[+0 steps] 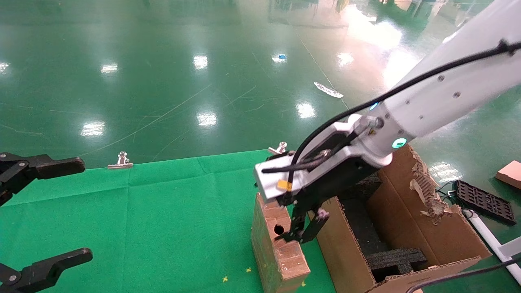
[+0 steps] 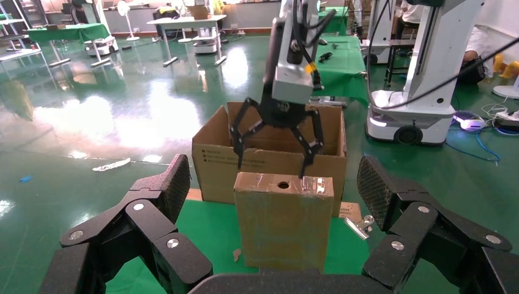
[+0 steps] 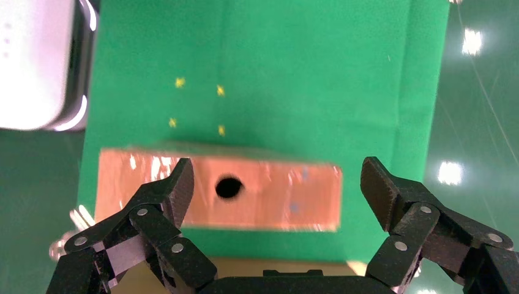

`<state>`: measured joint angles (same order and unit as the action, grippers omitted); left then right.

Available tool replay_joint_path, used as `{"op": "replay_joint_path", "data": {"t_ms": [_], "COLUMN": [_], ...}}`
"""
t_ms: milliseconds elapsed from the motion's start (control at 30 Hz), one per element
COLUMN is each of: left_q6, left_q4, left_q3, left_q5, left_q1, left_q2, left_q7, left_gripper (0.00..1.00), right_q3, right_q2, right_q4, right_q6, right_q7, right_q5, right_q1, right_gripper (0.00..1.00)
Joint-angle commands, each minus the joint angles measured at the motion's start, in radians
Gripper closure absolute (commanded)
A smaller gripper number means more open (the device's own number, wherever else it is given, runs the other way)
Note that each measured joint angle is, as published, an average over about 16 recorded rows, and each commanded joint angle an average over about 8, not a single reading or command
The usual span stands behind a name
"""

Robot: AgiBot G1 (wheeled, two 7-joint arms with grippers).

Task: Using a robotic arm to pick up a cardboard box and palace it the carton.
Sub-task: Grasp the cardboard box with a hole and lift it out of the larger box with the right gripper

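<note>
Cardboard box (image 1: 276, 240) upright; right gripper (image 1: 303, 228) (open) above.

Three views, perhaps sharing cardboard box (image 1: 276, 240).

Green cloth (image 1: 142, 211) covers desk, two metal binder clips (image 1: 120, 162) on far edge. Glossy green floor (image 1: 183, 73) beyond, white scrap (image 1: 328, 90) lying there. Black grid tray (image 1: 484, 201) on floor at right, tan block (image 1: 509, 174) near it.

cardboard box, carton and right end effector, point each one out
cardboard box (image 1: 281, 254), head view, taped top face below the hole
carton (image 1: 439, 232), head view, inner far wall
right end effector (image 2: 274, 154), left wrist view, midway between fingertips
</note>
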<state>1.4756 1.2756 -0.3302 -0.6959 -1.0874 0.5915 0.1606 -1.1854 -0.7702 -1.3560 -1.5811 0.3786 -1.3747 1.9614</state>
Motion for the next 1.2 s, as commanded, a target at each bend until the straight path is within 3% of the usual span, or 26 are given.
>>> {"op": "replay_joint_path", "data": {"t_ms": [33, 600, 1000, 1200], "left_q6": [0.0, 0.0, 0.0, 0.0], "left_q4": [0.0, 0.0, 0.0, 0.0], "left_q3": [0.0, 0.0, -0.001, -0.001], "left_q5": [0.0, 0.0, 0.001, 0.001], "left_q1": [0.0, 0.0, 0.0, 0.0], "left_q2": [0.0, 0.0, 0.0, 0.0], "left_q7": [0.0, 0.0, 0.0, 0.0], "left_gripper": [0.0, 0.0, 0.0, 0.0], "right_q3": [-0.043, -0.403, -0.542, -0.571], "right_q2": [0.003, -0.116, -0.186, -0.168], "right_q4": [0.0, 0.0, 0.002, 0.006], "right_q6": [0.0, 0.014, 0.038, 0.074], "right_q7": [0.014, 0.164, 0.314, 0.48], "right_q5": [-0.001, 0.059, 0.09, 0.062], "right_q1": [0.048, 0.239, 0.298, 0.337], "right_gripper": [0.0, 0.0, 0.0, 0.0]}}
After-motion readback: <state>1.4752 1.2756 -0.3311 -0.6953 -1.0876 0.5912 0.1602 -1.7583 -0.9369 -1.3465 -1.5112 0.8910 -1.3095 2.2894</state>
